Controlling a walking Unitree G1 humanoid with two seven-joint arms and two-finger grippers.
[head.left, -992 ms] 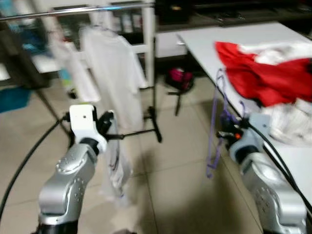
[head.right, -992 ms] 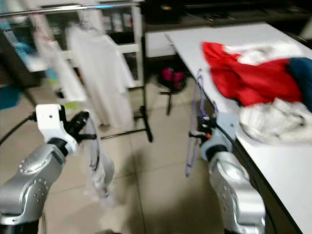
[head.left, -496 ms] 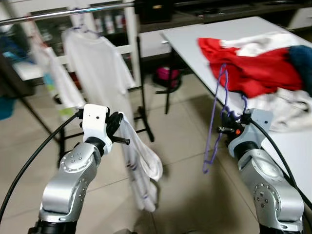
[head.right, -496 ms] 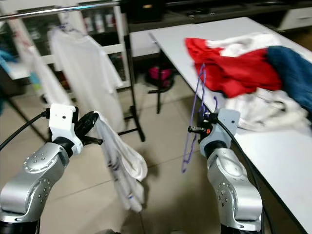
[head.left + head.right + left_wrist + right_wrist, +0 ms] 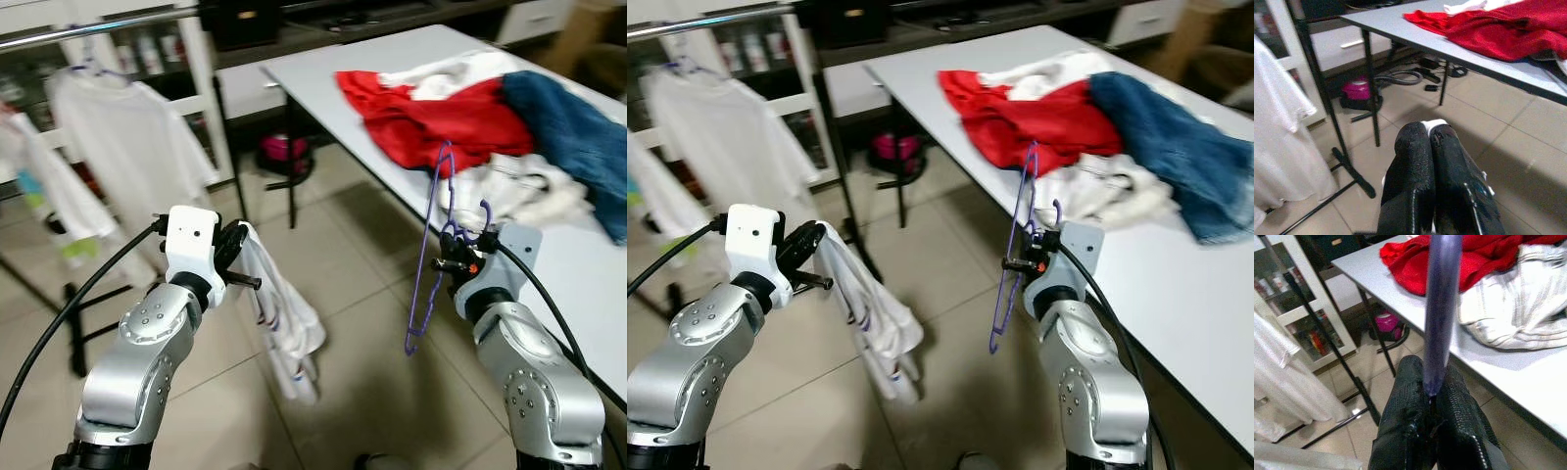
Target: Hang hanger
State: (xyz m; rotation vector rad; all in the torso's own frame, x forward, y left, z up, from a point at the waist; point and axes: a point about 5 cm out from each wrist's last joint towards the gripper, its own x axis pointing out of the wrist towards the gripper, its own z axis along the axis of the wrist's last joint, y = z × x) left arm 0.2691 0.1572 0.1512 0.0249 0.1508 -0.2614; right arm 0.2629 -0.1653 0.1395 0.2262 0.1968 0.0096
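Red garment (image 5: 431, 113) on white table (image 5: 578, 284)

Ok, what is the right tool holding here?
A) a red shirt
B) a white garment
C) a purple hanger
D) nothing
C: the right tool is shut on the thin purple hanger, which stands upright beside the table; the white garment hangs from the left tool.
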